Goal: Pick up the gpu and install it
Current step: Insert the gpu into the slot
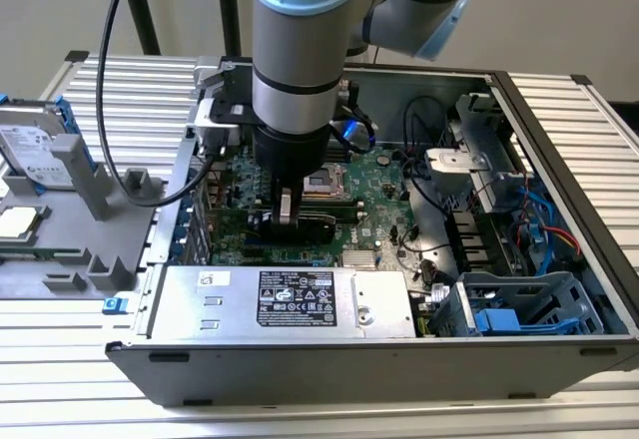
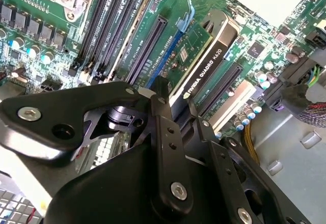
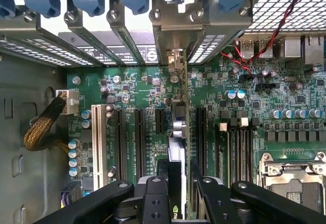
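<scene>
Black metal gripper [image 2: 175,112] linkage with silver screws sits closest in both wrist views, fingers [image 3: 159,183] clamped on the gpu [image 2: 204,63]; card stands on edge over a long black slot [image 2: 147,46] of the green motherboard [image 3: 127,86]; glossy black cover with white lettering; grey open-sided computer case [image 1: 559,90] on ribbed aluminium table [image 1: 130,80].

Arm [image 1: 295,50], upper centre of the exterior view: silver-grey tube, pale blue joint caps, black wrist section, black cable at upper left. Gripper [image 2: 175,117]: black linkage bars with silver screws.
</scene>
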### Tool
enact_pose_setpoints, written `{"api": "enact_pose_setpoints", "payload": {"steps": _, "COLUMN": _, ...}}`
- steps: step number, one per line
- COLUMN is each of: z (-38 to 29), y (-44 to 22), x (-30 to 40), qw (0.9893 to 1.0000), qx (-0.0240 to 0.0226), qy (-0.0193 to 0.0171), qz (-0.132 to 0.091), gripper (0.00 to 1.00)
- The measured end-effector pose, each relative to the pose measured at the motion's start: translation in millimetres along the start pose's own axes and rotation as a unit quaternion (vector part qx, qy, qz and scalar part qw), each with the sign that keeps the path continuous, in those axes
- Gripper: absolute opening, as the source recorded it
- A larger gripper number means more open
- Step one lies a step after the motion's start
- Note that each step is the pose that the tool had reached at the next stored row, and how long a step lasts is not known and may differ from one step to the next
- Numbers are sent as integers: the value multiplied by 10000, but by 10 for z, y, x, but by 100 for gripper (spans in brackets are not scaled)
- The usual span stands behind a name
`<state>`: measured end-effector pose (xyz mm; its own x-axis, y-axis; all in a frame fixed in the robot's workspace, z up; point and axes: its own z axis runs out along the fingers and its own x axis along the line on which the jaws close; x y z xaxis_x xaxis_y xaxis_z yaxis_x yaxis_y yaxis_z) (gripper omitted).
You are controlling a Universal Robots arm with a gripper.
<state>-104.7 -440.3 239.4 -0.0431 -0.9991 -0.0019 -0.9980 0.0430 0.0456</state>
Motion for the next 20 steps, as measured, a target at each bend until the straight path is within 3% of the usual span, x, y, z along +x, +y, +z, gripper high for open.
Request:
{"api": "enact_pose_setpoints", "payload": {"steps": 18, "z": 42, "y": 8, "x": -1, "qw": 10000, "qx": 0, "qy": -1, "qz": 0, "gripper": 0}}
{"api": "enact_pose_setpoints", "payload": {"steps": 20, "z": 53, "y": 6, "x": -4, "qw": 10000, "qx": 7, "qy": -15, "qz": 0, "gripper": 0}}
